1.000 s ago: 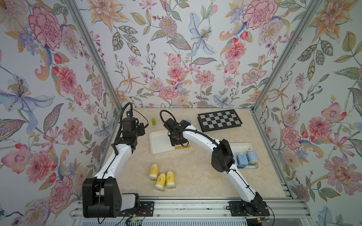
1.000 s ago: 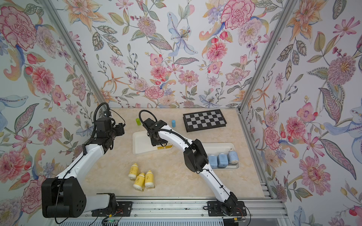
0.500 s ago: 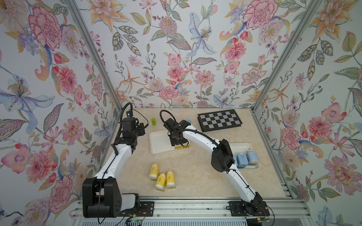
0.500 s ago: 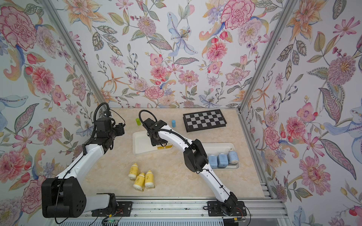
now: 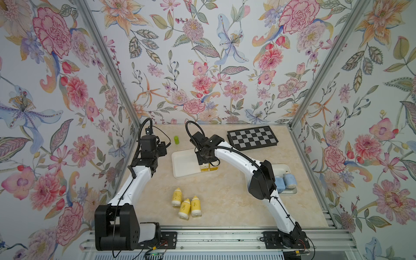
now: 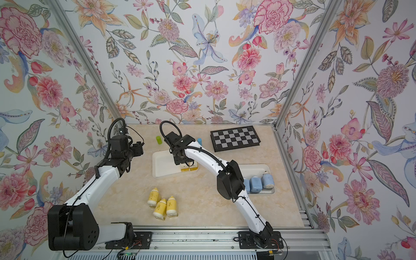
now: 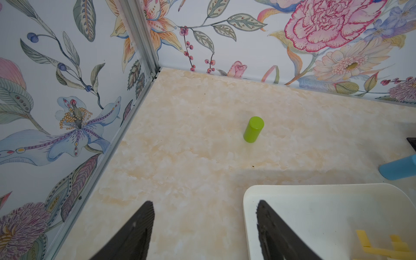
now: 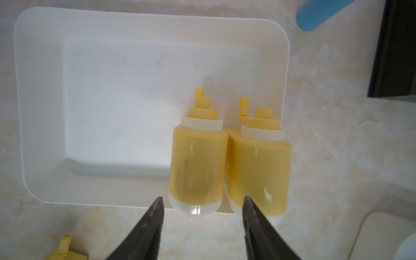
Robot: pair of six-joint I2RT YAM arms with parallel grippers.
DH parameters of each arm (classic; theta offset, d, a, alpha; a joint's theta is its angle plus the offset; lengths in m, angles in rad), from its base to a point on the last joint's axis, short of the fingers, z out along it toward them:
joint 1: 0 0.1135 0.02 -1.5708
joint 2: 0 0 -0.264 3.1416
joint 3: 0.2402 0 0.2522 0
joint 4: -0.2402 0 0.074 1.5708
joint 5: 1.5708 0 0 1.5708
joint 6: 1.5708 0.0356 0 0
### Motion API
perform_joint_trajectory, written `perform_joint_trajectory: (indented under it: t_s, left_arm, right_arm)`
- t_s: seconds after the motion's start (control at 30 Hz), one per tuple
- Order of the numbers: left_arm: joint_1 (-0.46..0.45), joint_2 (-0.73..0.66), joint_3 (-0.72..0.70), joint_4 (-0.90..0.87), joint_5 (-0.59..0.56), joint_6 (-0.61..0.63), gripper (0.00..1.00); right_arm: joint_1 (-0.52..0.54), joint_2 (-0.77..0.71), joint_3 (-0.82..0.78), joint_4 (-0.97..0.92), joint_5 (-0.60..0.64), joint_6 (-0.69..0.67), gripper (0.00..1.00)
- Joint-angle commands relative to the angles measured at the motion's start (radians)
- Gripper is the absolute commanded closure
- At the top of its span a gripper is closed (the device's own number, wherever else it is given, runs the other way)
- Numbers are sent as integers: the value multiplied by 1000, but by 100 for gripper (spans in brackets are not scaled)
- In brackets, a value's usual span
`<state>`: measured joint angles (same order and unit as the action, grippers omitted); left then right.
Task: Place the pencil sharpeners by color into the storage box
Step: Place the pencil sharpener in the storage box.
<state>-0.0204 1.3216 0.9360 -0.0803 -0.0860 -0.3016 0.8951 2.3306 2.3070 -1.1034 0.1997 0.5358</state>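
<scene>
Both top views: three yellow pencil sharpeners (image 5: 185, 206) are lying loose on the tabletop (image 5: 225, 198), and the blue sharpeners (image 5: 280, 184) are sitting boxed already.

Right wrist: the right jaws are hanging apart, gripping nothing, over two boxed yellow sharpeners (image 8: 197, 157) in the white storage box (image 8: 40, 112).

Left wrist: the left jaws are gaping, empty.

Yellow sharpeners (image 8: 198, 162): two in one box (image 8: 40, 112), three outside; blue sharpeners (image 6: 256, 183) boxed separately.

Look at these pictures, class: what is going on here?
The right gripper hangs open over two yellow sharpeners lying side by side in a corner of the white tray. Three more yellow sharpeners lie on the table. Pale-blue sharpeners sit in a second tray. The left gripper is open and empty.
</scene>
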Motion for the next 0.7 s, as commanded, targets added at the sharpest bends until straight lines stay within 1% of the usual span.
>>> perform_joint_trajectory:
  t_s: [0.0, 0.13, 0.27, 0.47, 0.67]
  left_arm:
    - [-12, -24, -14, 16, -13, 20, 25]
    - [-12, -22, -11, 14, -5, 18, 25]
    - [-11, -25, -8, 9, -2, 17, 24]
    - [-13, -12, 9, -21, 20, -22, 24]
    - [-46, -28, 77, -131, 40, -68, 24]
  right_arm:
    - [12, -100, -40, -13, 43, -19, 42]
    - [11, -184, -115, 1, 63, -42, 42]
    - [-8, -287, -246, 57, 73, -59, 41]
    - [-77, -455, -507, 177, 37, -57, 41]
    - [-174, -590, -727, 272, -24, -68, 40]
